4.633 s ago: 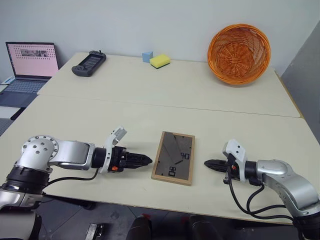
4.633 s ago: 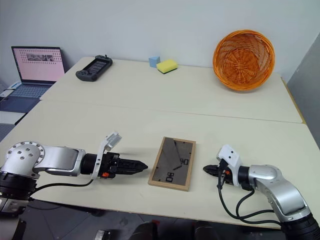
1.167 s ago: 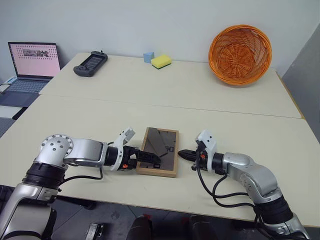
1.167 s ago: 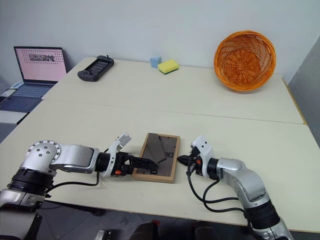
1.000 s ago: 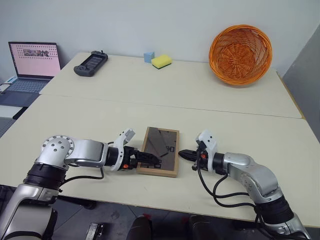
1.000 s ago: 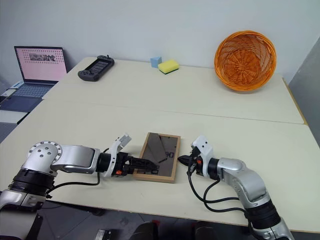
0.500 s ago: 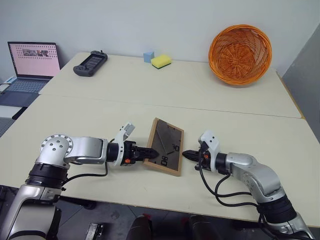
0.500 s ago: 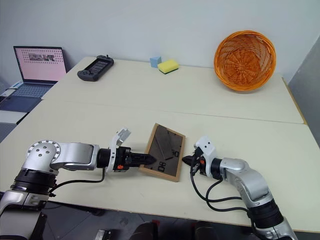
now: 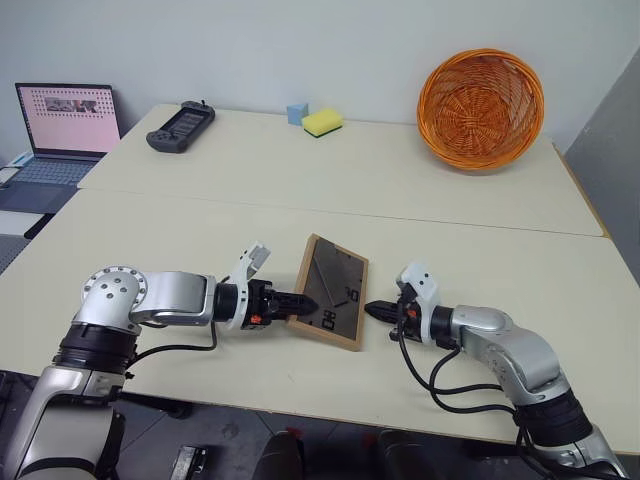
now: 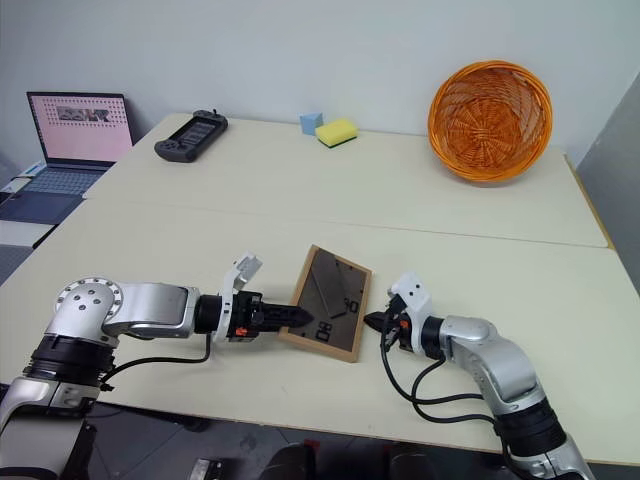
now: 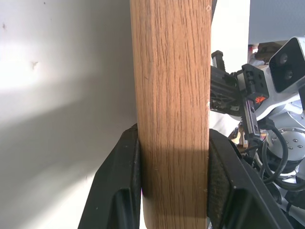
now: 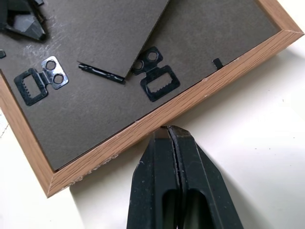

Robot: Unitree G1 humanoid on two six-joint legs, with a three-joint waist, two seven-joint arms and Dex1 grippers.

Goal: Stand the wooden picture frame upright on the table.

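Note:
The wooden picture frame is tilted up off the table near the front edge, its left side raised and its right edge resting low. Its dark grey back panel faces up, with the stand flap and metal hangers showing. My left gripper is shut on the frame's left wooden edge, one finger on each face. My right gripper is shut with nothing in it, its tips touching the frame's right wooden edge.
An orange wicker basket stands at the back right. A yellow sponge and a blue block lie at the back middle, a black game controller at the back left. A laptop sits beyond the table's left side.
A second ago the frame was already tilted up with the left gripper's fingers around its left edge. The left gripper has closed on that edge. The right gripper had earlier moved in toward the frame.

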